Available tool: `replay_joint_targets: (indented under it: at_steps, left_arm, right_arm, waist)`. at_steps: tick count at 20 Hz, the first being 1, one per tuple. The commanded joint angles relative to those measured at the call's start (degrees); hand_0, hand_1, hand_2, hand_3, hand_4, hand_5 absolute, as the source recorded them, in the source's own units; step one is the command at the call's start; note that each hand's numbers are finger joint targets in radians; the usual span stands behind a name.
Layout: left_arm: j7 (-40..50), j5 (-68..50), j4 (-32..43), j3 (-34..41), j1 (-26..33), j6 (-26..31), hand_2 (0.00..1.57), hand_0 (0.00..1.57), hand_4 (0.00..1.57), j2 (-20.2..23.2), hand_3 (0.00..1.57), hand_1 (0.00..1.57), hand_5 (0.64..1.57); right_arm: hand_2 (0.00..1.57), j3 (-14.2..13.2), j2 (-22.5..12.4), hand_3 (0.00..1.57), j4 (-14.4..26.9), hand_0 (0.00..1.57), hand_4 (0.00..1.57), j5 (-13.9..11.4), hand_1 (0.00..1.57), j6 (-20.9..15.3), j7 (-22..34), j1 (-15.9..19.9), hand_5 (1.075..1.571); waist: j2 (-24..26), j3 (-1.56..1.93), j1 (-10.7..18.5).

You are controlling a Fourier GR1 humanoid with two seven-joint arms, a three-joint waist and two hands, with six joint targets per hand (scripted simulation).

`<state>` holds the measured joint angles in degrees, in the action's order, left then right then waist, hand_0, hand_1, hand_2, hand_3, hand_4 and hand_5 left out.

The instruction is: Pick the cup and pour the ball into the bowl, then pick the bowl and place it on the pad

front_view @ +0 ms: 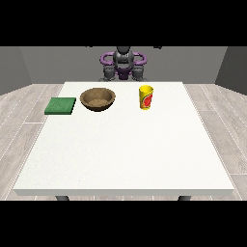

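Note:
A yellow cup (146,97) with a red mark stands upright on the white table (125,149), at its far side, right of centre. Its inside is hidden, so no ball shows. A brown wooden bowl (98,99) sits to the cup's left, about a cup's width or two away. A flat green pad (61,105) lies at the table's far left edge, just left of the bowl. The hand at the view's left (109,73) and the hand at the view's right (140,73) are held close to the robot's body, behind the table's far edge and away from every object.
The robot's torso (124,60) stands behind the far edge, between bowl and cup. The table's near half is bare white surface. Grey plank floor surrounds the table.

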<state>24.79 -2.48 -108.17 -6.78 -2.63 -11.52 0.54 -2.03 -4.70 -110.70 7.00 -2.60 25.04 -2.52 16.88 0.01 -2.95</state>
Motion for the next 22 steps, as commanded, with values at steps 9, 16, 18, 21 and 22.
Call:
replay_joint_targets:
  at_steps: [9,16,18,21,22]
  left_arm:
    - [-20.1,3.0,11.0,6.5,-11.8,0.8,0.00,0.00,0.55,2.7,0.00,0.00,1.513]
    - [-39.8,0.9,25.2,10.2,-11.5,4.9,0.00,0.00,0.41,3.1,0.00,0.00,1.484]
    - [-41.4,2.4,28.7,8.4,-10.6,5.7,0.00,0.00,0.31,2.6,0.00,0.00,1.480]
    - [-42.1,1.3,35.6,10.2,-12.8,8.1,0.00,0.00,0.04,4.1,0.00,0.00,1.457]
    - [-45.0,1.8,36.9,10.1,-12.1,6.5,0.00,0.00,0.00,2.3,0.00,0.00,1.451]
  right_arm:
    - [0.00,0.0,2.1,0.00,3.5,0.00,0.71,-0.8,0.00,3.2,-19.8,4.7,1.542]
    - [0.00,-4.7,-0.5,0.00,5.5,0.00,0.68,2.9,0.00,5.7,-22.6,8.9,1.547]
    - [0.00,-8.4,-3.1,0.00,8.8,0.00,0.68,4.8,0.00,6.4,-21.5,11.3,1.553]
    - [0.00,-9.5,-4.0,0.00,13.2,0.00,0.67,5.7,0.00,7.8,-22.2,11.4,1.560]
    - [0.00,-10.5,-4.4,0.00,12.4,0.00,0.67,7.2,0.00,9.9,-25.9,10.8,1.559]
  waist:
    - [-24.2,0.01,-2.8]
    - [-31.8,-0.04,-3.9]
    - [-30.5,-0.02,-2.4]
    - [-27.1,-0.01,-1.2]
    - [-30.2,-0.01,-3.4]
